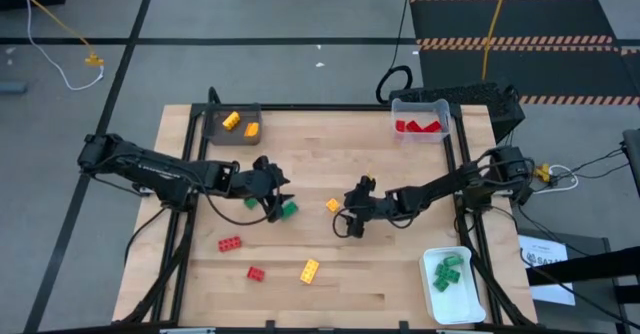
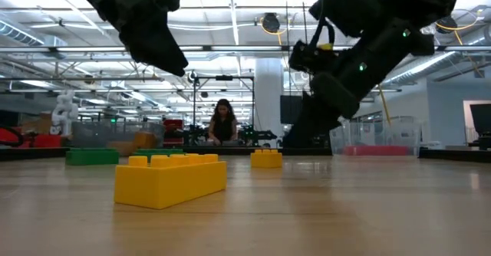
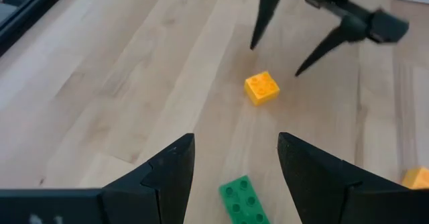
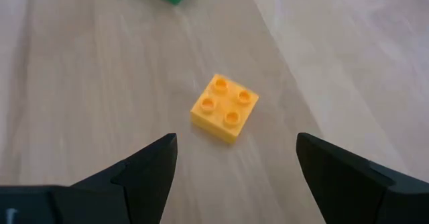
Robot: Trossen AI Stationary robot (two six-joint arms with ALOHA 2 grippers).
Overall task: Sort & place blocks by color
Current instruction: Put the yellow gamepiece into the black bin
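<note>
Both grippers hang empty, jaws apart — the right gripper (image 4: 234, 158) over a yellow block (image 4: 224, 108), the left gripper (image 3: 236, 158) above a green block (image 3: 242, 200).

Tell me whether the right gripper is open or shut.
Open. The right gripper has its fingers spread wide, empty, with the yellow block lying on the table ahead.

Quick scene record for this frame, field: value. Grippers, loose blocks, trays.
left gripper: open, above a green block, empty
right gripper: open, facing the small orange block, empty
loose on table: two green blocks, small orange block, two red blocks, yellow block
dark grey tray: two yellow-orange blocks
clear tray: red blocks
white tray: green blocks
</note>
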